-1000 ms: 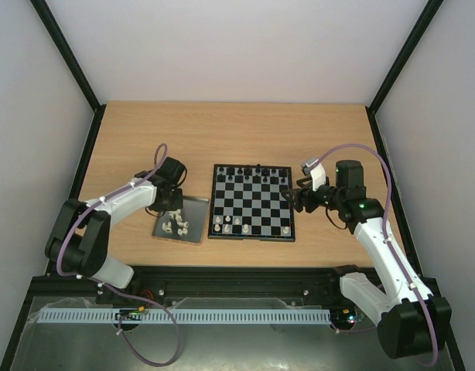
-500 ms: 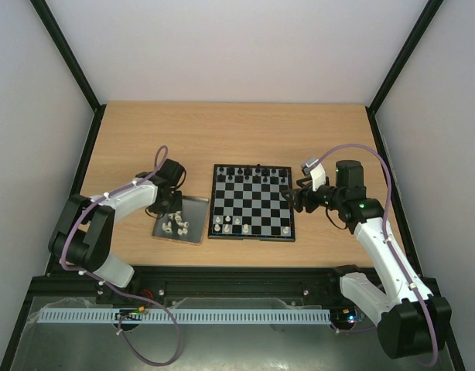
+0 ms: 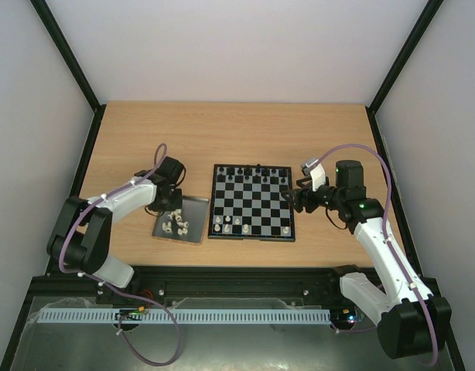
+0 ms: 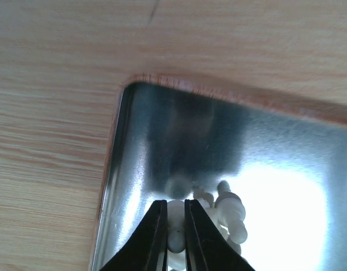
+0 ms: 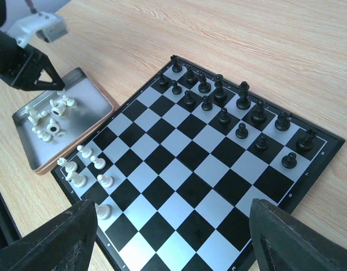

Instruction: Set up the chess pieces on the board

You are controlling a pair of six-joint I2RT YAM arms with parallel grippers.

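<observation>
1. Left gripper (image 4: 176,234): black fingers (image 4: 154,237) pinched narrow on one cream plastic chess piece (image 4: 176,217); loose cream pieces (image 4: 230,209) crowd at 2 o'clock, inside dark-grey metal tray (image 4: 114,169).
2. Right gripper (image 5: 172,226): jaws wide, empty, above black-and-grey checkered board (image 5: 179,169); tray at board's 9 o'clock.

Pinched left hand (image 4: 174,204) over chess pieces (image 4: 230,206) in tray (image 4: 162,130)

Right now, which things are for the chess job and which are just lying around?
For the job: white chess pieces, black chess pieces already lined up, board.
Just lying about: tray under the loose white ones, table.
</observation>
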